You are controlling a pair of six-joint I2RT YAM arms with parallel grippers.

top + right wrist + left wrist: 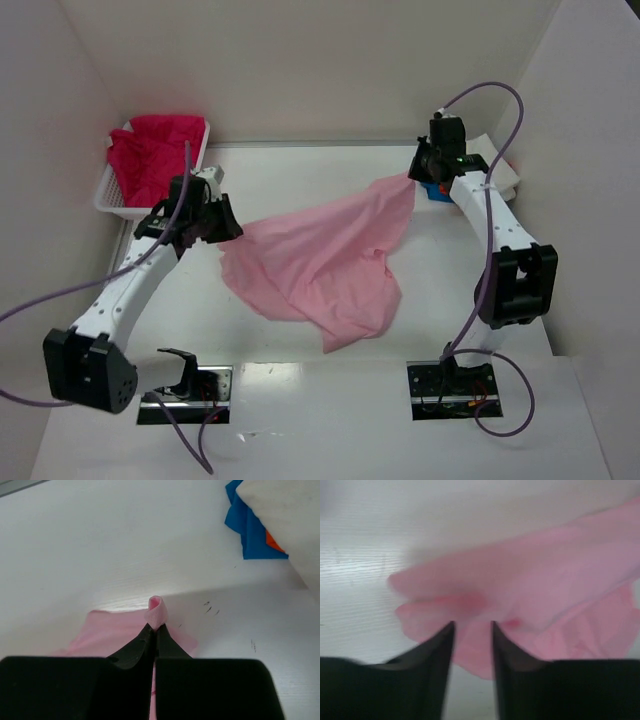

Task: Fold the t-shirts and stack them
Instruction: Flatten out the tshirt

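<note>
Top external view, from the upper left: we see a white basket point(108, 203) holding a crumpled red shirt point(150, 150). Just below and right of it, the left pincer point(232, 228) meets the left corner of the pink shirt point(320, 265). This shirt spreads across the middle of the frame and drapes onto the table point(300, 180). From the left wrist view, that pincer's fingers point(437, 650) are spread a little. The pink cloth is blurred beyond their tips, and we cannot tell whether it touches them. Toward the upper right, the right pincer point(412, 172) is pressed together, pinching a small fold of the pink shirt and lifting that corner. Just right of it lies a blue shirt point(435, 192) under a folded white shirt point(500, 168), with a sliver of orange shirt point(275, 542) between them.
</note>
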